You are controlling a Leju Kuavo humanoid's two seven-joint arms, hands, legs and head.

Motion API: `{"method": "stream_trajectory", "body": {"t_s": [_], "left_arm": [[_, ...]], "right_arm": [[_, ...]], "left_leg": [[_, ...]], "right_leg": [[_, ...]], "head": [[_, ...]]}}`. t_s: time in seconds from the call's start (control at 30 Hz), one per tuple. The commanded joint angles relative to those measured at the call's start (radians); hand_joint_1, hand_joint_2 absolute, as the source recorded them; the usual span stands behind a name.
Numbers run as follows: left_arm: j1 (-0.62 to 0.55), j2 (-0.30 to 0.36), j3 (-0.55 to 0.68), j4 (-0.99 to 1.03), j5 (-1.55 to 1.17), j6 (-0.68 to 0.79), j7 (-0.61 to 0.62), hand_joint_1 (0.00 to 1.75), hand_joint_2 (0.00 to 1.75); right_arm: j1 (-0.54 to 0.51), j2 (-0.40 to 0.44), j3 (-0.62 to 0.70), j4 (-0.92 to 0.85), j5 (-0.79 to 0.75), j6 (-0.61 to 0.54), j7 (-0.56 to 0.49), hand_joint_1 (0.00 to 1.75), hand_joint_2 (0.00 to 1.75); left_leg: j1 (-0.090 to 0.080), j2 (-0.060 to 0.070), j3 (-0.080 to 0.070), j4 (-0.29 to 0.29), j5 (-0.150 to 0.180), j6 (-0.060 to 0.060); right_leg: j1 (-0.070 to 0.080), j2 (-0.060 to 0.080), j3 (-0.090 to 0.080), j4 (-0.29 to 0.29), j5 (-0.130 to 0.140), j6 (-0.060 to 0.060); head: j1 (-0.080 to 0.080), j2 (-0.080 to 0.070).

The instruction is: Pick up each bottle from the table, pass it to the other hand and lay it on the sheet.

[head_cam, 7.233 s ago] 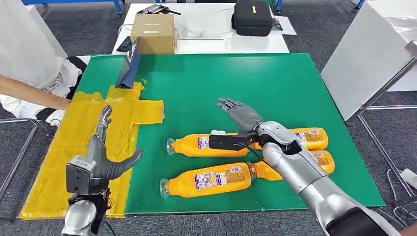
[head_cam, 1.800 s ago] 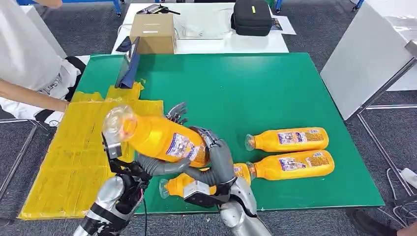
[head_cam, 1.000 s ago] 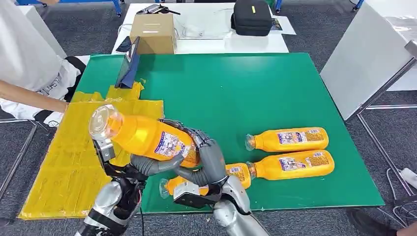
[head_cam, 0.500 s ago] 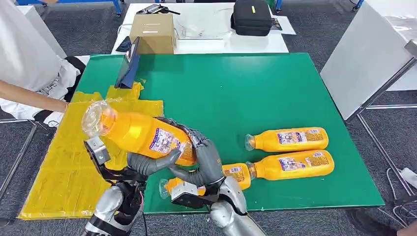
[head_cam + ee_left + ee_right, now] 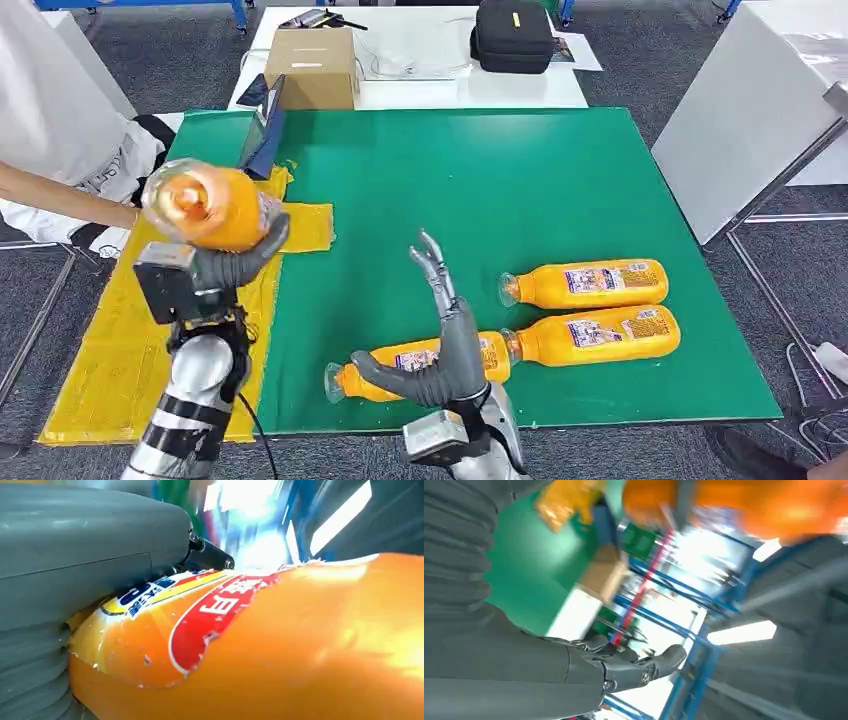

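Note:
My left hand (image 5: 225, 265) grips an orange bottle (image 5: 200, 207) and holds it in the air over the yellow sheet (image 5: 150, 310), its cap end toward the camera. The left wrist view shows the same bottle (image 5: 280, 645) close up, pressed against the grey thumb. My right hand (image 5: 445, 345) stands open above the green mat (image 5: 500, 170), fingers pointing up and holding nothing; its fingers (image 5: 634, 667) show spread in the right wrist view. Three more orange bottles lie on the mat: one (image 5: 395, 365) partly behind my right hand, two (image 5: 590, 283) (image 5: 600, 335) to its right.
A person's arm (image 5: 60, 195) reaches in at the left edge near the sheet. A dark tablet (image 5: 262, 130) leans at the mat's back left. A cardboard box (image 5: 312, 65) and a black case (image 5: 512, 35) sit on the white table behind. A white board (image 5: 740, 110) stands at right.
The bottle has passed from both hands into my left hand alone, which has risen over the yellow sheet. My right hand has let go, opened and drawn back right.

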Motion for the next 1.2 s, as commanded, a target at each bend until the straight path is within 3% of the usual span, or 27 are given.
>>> {"method": "stream_trajectory", "body": {"t_s": [0.03, 0.07, 0.1, 0.13, 0.27, 0.5, 0.73, 1.2], "left_arm": [[-0.184, 0.065, 0.129, 0.341, -0.43, 0.124, 0.092, 1.75, 1.75], [-0.201, 0.084, 0.157, 0.394, -0.624, 0.125, 0.168, 1.75, 1.75], [-0.206, 0.08, 0.182, 0.414, -0.619, 0.125, 0.136, 1.75, 1.75], [-0.211, 0.099, 0.205, 0.461, -0.846, 0.125, 0.225, 1.75, 1.75], [-0.277, 0.172, 0.214, 0.744, -0.82, 0.08, 0.22, 1.75, 1.75], [-0.283, 0.17, 0.207, 0.751, -0.845, 0.072, 0.245, 1.75, 1.75], [-0.26, 0.258, 0.18, 0.939, -1.03, 0.078, 0.353, 1.75, 1.75], [-0.218, 0.26, 0.168, 1.048, -1.126, 0.007, 0.423, 1.75, 1.75]], "right_arm": [[0.03, -0.103, 0.012, -0.19, -0.006, 0.031, -0.018, 0.0, 1.75], [0.024, -0.117, 0.013, -0.187, -0.001, 0.047, -0.009, 0.0, 1.75], [0.026, -0.118, 0.008, -0.186, -0.003, 0.051, -0.01, 0.0, 1.75], [0.02, -0.131, 0.01, -0.185, -0.001, 0.064, -0.008, 0.0, 1.75], [0.005, -0.148, 0.003, -0.188, 0.002, 0.117, -0.01, 0.0, 1.75], [0.004, -0.15, 0.009, -0.188, 0.006, 0.123, -0.009, 0.0, 1.75], [-0.012, -0.163, 0.01, -0.156, 0.005, 0.146, -0.002, 0.0, 1.75], [-0.023, -0.182, 0.041, -0.114, 0.082, 0.15, 0.01, 0.0, 1.75]], "left_leg": [[0.0, -0.001, 0.005, -0.002, 0.0, 0.001], [0.0, -0.001, 0.006, -0.002, 0.0, 0.001], [0.0, 0.0, 0.008, -0.003, -0.001, 0.001], [0.0, 0.002, 0.004, -0.002, 0.0, 0.0], [-0.001, 0.002, 0.005, -0.002, 0.0, 0.0], [0.001, 0.005, 0.003, -0.001, 0.0, 0.0], [0.001, 0.01, 0.005, -0.002, -0.001, 0.0], [0.0, 0.006, 0.004, -0.002, -0.001, 0.0]], "right_leg": [[0.001, -0.002, 0.006, -0.002, -0.001, -0.002], [0.001, -0.003, 0.007, -0.002, -0.001, -0.003], [0.001, -0.003, 0.009, -0.004, -0.001, -0.004], [0.0, 0.001, 0.004, -0.002, 0.0, -0.002], [0.0, 0.001, 0.005, -0.001, 0.0, -0.002], [0.001, 0.003, 0.001, 0.0, 0.001, -0.004], [0.001, 0.008, 0.003, -0.001, 0.002, -0.004], [0.001, 0.006, 0.003, -0.002, 0.001, -0.004]], "head": [[0.0, 0.0], [0.0, 0.0], [0.0, 0.0], [0.0, 0.0], [0.0, 0.0], [0.0, 0.0], [0.001, 0.0], [0.001, 0.0]]}}
